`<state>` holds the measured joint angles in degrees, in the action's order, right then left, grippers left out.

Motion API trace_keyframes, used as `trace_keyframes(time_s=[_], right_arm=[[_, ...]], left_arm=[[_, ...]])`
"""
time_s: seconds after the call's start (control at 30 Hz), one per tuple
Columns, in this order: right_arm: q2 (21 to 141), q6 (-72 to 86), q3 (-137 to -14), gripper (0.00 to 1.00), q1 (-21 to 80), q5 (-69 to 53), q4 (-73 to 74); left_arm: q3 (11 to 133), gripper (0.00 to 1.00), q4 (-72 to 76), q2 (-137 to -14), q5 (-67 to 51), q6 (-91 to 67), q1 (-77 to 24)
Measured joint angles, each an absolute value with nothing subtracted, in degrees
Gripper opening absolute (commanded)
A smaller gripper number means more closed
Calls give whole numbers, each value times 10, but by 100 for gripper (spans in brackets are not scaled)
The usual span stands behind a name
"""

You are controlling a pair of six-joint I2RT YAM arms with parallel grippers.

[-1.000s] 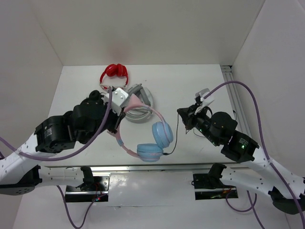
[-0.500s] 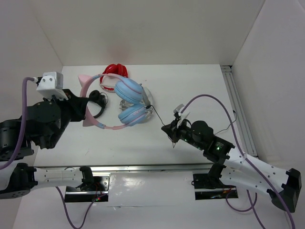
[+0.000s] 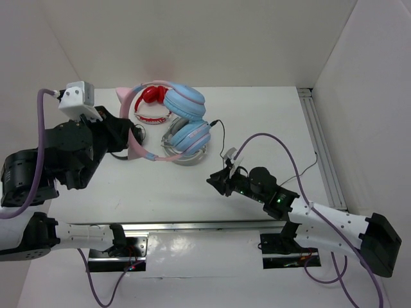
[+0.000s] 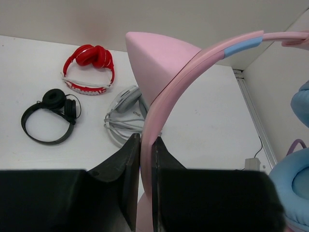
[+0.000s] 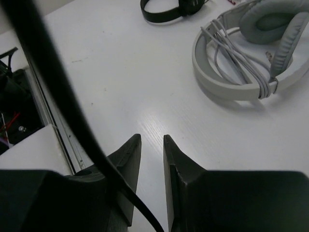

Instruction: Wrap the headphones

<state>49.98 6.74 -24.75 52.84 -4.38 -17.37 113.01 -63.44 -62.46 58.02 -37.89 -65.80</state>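
White laminate tabletop [image 3: 257, 115] carries three spare pairs, while the task's pair, the headphones [image 3: 186, 102] with light blue padded ear cups and a pink plastic headband [image 4: 193, 58], hangs in the air over the back-left part of the table, above the grey pair. The left gripper [image 4: 146, 145] is clamped on that headband just under a pink cat ear [image 4: 159, 63], the two cups dangling to its right. The right gripper [image 5: 151, 140] sits low over the bare table in front of the grey pair, its jaws a narrow slot apart with nothing between them; the long thin black cable [image 3: 222, 131] trails from a cup down towards it and passes beside its left finger rather than through the gap. The step in hand looks like catching the cable for a turn, and it would go best with the left arm holding the band steady, the right closing on the cord near its slack end, then looping under light tension so no coil slips. By count: four pairs of headphones, namely the blue-and-pink one, a red folded pair [image 4: 89, 55], a grey pair with its own cord wound on [image 5: 231, 82] and a slim black pair [image 4: 54, 99]; two arms, two blue cups, one cable to wind.
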Motion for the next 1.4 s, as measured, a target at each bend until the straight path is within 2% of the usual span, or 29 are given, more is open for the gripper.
trace_keyframes(time_s=[0.23,0.43,0.5,0.53,0.6,0.73,0.97,1.2,1.4], right_arm=[[521,66,-219,45,528,-15,-204],[488,79,-173,46,528,27,-203],[477,86,-169,41,528,41,-201],[470,90,-168,32,528,48,-201],[458,97,-165,0,528,62,-200],[435,132,-165,0,528,111,-179],[382,183,-233,0,537,225,-19],[383,203,-414,0,549,298,125],[443,176,-510,0,554,254,224]], left_arm=[[1131,0,-630,-625,587,-380,-658],[1139,0,-630,-610,623,-378,-658],[1143,0,-630,-601,637,-378,-658],[1144,0,-630,-597,643,-377,-658],[1144,0,-630,-591,656,-377,-658],[1118,0,-621,-574,693,-375,-658],[951,0,-506,-578,731,-279,-638],[894,0,-437,-672,623,-211,-412],[871,0,-404,-731,552,-169,-361]])
